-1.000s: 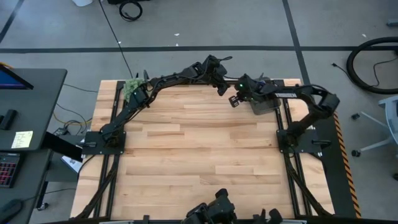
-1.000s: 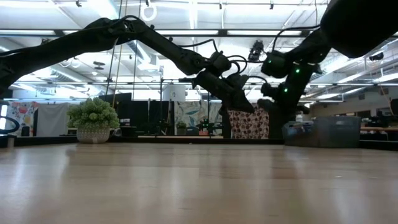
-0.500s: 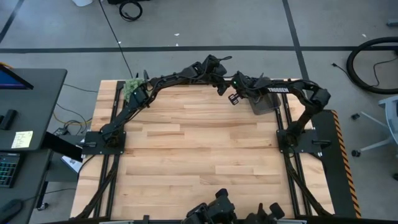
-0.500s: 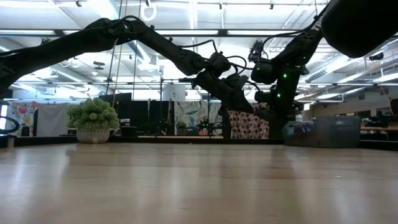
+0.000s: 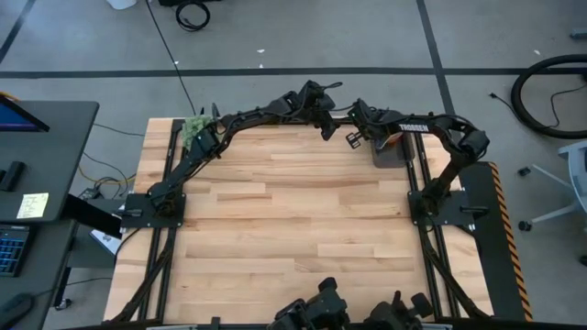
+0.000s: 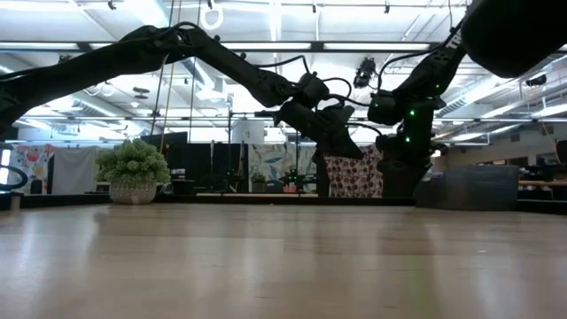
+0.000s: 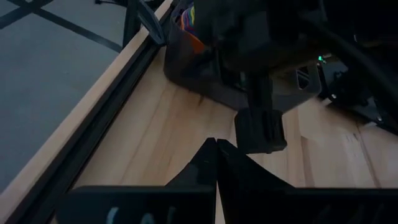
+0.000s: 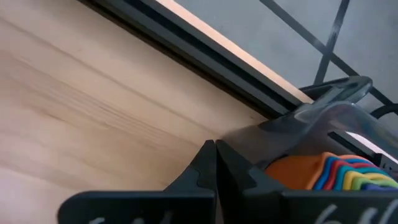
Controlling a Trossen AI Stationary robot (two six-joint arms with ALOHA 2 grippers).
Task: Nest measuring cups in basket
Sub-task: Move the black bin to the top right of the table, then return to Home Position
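Note:
The basket point(image 5: 390, 154), a small dark grey bin, stands near the table's far right corner. Nested in it are the measuring cups point(image 8: 339, 171), orange outermost, then red, yellow, green and blue rims. In the left wrist view the stack point(image 7: 189, 18) shows inside the basket point(image 7: 186, 59). My right gripper point(image 8: 215, 149) is shut and tipped down just left of the basket's wall point(image 8: 298, 134). In the high view this right gripper point(image 5: 351, 139) is beside the basket, its forearm lying over it. My left gripper point(image 7: 216, 149) is shut and hovers over the far middle of the table point(image 5: 327, 126), empty. My right gripper's shut fingertips stand close to the basket's left wall point(image 8: 249, 135), slanting down from above. I cannot tell whether they touch it.
A fuzzy green plant in a pot point(image 5: 194, 130) sits at the far left corner. A black frame rail point(image 8: 186, 46) runs along the table's far edge, close behind both grippers. Bare wood point(image 5: 293, 229) spreads toward the near edge.
My right gripper has swung toward the table's far edge and tipped further down, staying shut beside the basket. Its forearm now lies over the basket.

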